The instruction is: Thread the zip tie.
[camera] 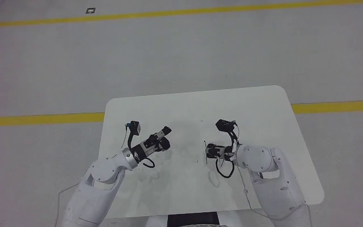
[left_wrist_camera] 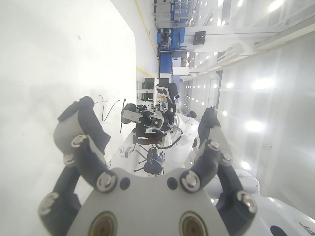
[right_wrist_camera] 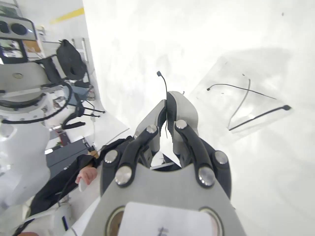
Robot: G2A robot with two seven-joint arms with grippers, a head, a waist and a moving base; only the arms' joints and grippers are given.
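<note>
A thin black zip tie (right_wrist_camera: 163,82) stands upright between the fingers of my right gripper (right_wrist_camera: 167,100), which is shut on it; its square head sticks out past the fingertips. In the top view the right gripper (camera: 209,151) sits over the middle of the white table (camera: 255,113) with the zip tie (camera: 205,148) at its tip. My left gripper (left_wrist_camera: 147,116) is open with nothing between its fingers (left_wrist_camera: 85,116). It hangs left of the right one (camera: 165,136), a short gap apart and facing it. The left wrist view shows the held zip tie (left_wrist_camera: 122,115) beyond the open fingers.
Several loose black zip ties (right_wrist_camera: 242,90) lie on a clear plastic sheet (right_wrist_camera: 268,74) on the table beside the right gripper; they also appear as loose zip ties (left_wrist_camera: 110,110) in the left wrist view. The table's rounded far corner (camera: 281,91) and front edge are well away from both grippers.
</note>
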